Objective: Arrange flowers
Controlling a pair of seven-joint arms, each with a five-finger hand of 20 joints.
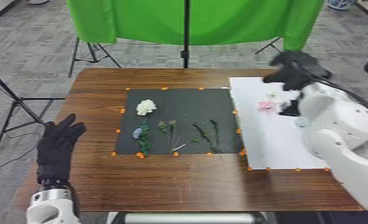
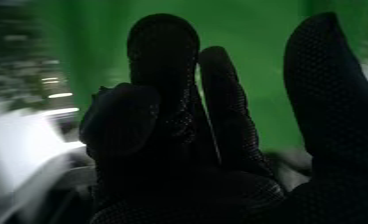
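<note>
My right hand [image 1: 298, 69] is over the far right part of the white sheet [image 1: 267, 140]. In the right wrist view, the hand [image 2: 207, 185] has mostly straight, spread fingers and holds nothing visible. Below it in the head view are a pink flower [image 1: 266, 105] and a small pale bloom [image 1: 271, 95], beside a dark part of my right wrist. On the black mat [image 1: 185, 95] lie a white flower [image 1: 146, 107], a blue flower [image 1: 137, 133] and several green stems [image 1: 216, 131]. My left hand [image 1: 56, 150] is open, left of the mat.
The brown table [image 1: 163, 185] carries orange markers along the edges of the mat and sheet. Behind it hangs a green cloth [image 1: 136, 20] with a black stand [image 1: 186, 55]. Another black stand [image 1: 19, 97] rises on the left.
</note>
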